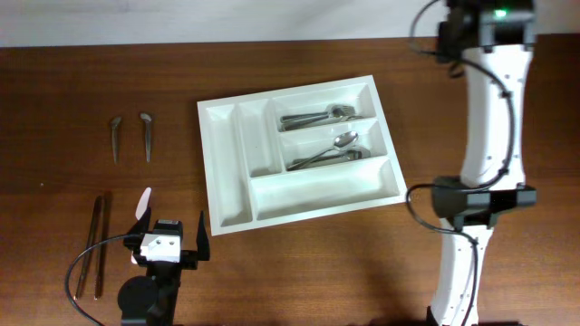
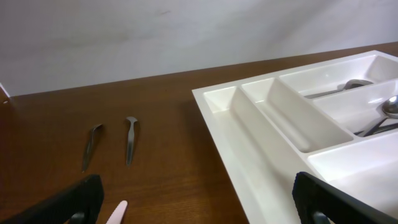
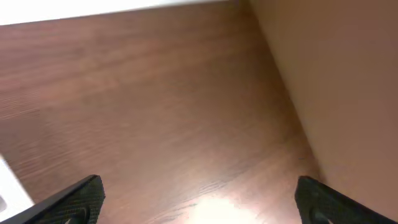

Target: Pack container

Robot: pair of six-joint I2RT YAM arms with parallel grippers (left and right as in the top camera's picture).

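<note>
Container (image 1: 322, 187): centre of frame on counter (image 1: 72, 81), slightly skewed. Upper right compartment holds forks (image 1: 317, 116); compartment below it holds spoons (image 1: 331, 152).
Left end effector (image 1: 172, 231): lower left of frame, fingers spread wide, nothing between, just short of container's lower left corner.
Right end effector (image 3: 199, 202): fingers wide apart above counter, gripping nothing.
Loose on counter, left of frame: two short metal utensils (image 1: 146, 134) side by side; two long dark pieces (image 1: 103, 240) lower down; pale utensil (image 1: 142, 203) just beside left end effector.
</note>
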